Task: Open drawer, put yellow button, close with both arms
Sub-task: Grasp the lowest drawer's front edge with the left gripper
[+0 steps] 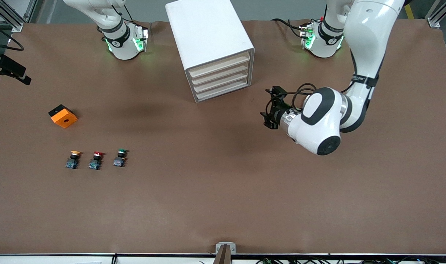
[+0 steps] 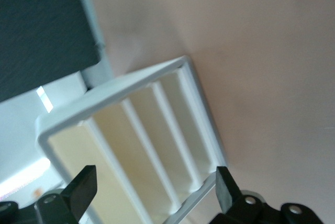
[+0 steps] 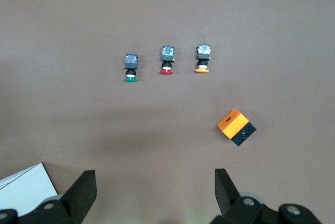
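With all four drawers shut, the left tool (image 1: 269,109) hung wide open and empty just beside the cabinet (image 1: 208,40), facing the top drawer (image 1: 220,66), a light, stiff tray probably best hooked at its front edge, while the small, light yellow button (image 1: 73,159) sat well apart under the waiting right tool (image 3: 155,192), also open.

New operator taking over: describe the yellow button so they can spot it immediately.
Find the orange block toward the right arm's end of the table. Nearer the camera stands a row of three push-buttons. The yellow button is the end one with the yellow-orange cap, beside the red-capped button.

Glossy white arms with black joint rings, looped black cables, green-lit bases, black pincer (image 1: 267,107).
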